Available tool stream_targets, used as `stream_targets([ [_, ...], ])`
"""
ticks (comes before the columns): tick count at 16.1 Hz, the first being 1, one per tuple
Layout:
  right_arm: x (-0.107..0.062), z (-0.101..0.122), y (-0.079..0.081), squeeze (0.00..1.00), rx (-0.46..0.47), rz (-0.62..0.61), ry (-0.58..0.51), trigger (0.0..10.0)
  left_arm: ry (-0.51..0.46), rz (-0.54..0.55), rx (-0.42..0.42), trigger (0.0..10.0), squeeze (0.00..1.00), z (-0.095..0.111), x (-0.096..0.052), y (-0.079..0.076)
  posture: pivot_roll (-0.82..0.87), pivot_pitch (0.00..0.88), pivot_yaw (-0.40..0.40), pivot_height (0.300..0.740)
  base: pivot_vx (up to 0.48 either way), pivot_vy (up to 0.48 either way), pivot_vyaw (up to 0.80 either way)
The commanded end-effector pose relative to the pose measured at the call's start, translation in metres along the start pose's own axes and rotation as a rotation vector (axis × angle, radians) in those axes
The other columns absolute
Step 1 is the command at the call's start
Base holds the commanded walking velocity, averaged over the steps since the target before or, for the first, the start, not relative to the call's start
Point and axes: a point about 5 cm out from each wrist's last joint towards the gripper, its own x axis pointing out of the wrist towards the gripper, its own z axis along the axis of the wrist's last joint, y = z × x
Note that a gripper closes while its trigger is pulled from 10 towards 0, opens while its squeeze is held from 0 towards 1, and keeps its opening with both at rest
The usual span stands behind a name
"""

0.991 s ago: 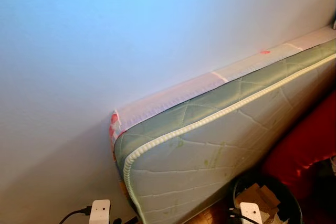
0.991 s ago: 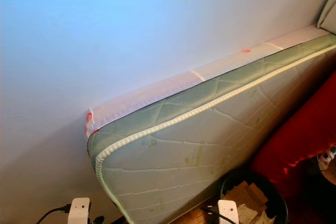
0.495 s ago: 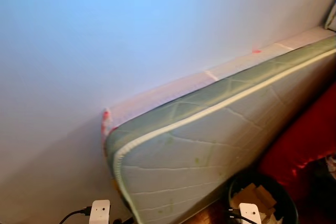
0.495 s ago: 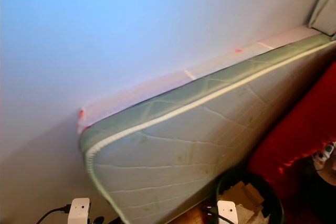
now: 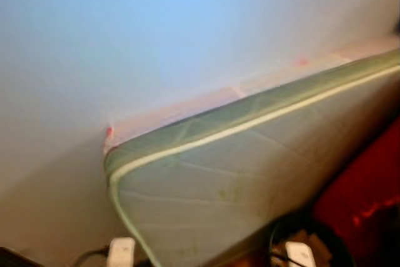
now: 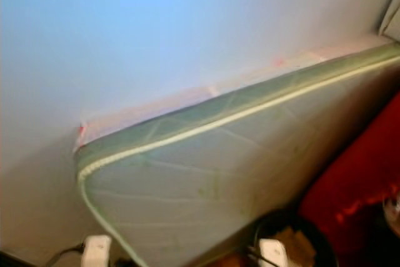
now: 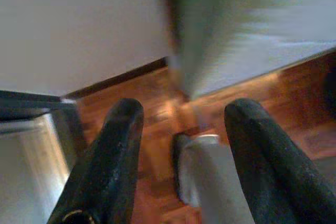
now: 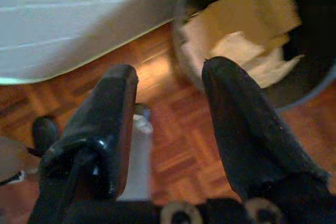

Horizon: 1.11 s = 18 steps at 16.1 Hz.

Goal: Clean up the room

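My left gripper (image 7: pixel 184 114) hangs open over the parquet floor (image 7: pixel 152 103), nothing between its fingers, near the lower corner of a pale green mattress (image 7: pixel 247 35). My right gripper (image 8: pixel 170 72) is open too and holds nothing. It hangs just short of a black bin (image 8: pixel 315 85) holding torn cardboard pieces (image 8: pixel 247 19). In the eye views the bin (image 5: pixel 294 226) shows as a dark, blurred shape at the bottom right.
The quilted mattress (image 5: pixel 237 173) stands on its edge against the pale wall (image 5: pixel 156 42). A red soft thing (image 5: pixel 369 186) leans against its right end. A metal frame (image 7: pixel 31 124) stands by the skirting in the left wrist view.
The whole picture has slid left and gone blurred, so the camera is moving. The mattress, bin and red thing keep their places relative to each other.
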Motion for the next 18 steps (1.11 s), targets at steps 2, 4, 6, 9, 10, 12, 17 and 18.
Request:
stream_targets([
  [2,0.0131,0.0712,0.0042,0.00,0.080,0.018,-0.054,10.0,0.043,0.058,0.007,10.0,0.00,0.0449,0.0128,0.0043,0.02,0.000,0.020,0.740,0.000,0.000,0.00],
  [4,0.0131,0.0713,0.0041,0.00,0.079,0.019,-0.054,10.0,0.041,0.062,0.009,10.0,0.00,0.0451,0.0128,0.0045,0.02,0.000,0.020,0.740,0.000,0.000,0.00],
  [6,0.0131,0.0715,0.0041,0.00,0.075,0.021,-0.054,10.0,0.039,0.067,0.002,10.0,0.00,0.0451,0.0128,0.0046,0.02,0.000,0.020,0.740,0.000,0.000,0.00],
  [9,0.0131,0.0716,0.0040,0.00,0.075,0.021,-0.056,10.0,0.034,0.069,-0.005,10.0,0.00,0.0453,0.0128,0.0045,0.02,0.000,0.019,0.740,0.000,0.000,0.00],
  [10,0.0131,0.0716,0.0039,0.00,0.076,0.020,-0.056,10.0,0.034,0.068,-0.001,10.0,0.00,0.0454,0.0128,0.0045,0.02,0.000,0.019,0.740,0.000,0.000,0.00],
  [12,0.0131,0.0719,0.0038,0.00,0.079,0.019,-0.059,10.0,0.037,0.069,0.002,10.0,0.00,0.0453,0.0128,0.0045,0.02,0.000,0.018,0.740,0.000,0.000,0.00],
  [17,0.0130,0.0720,0.0033,0.00,0.081,0.014,-0.061,10.0,0.038,0.065,0.001,10.0,0.00,0.0453,0.0129,0.0041,0.01,0.000,0.017,0.740,0.000,0.000,0.00],
  [18,0.0130,0.0719,0.0032,0.00,0.084,0.012,-0.060,10.0,0.039,0.065,0.002,10.0,0.00,0.0453,0.0129,0.0041,0.02,0.000,0.016,0.740,0.000,0.000,0.00],
])
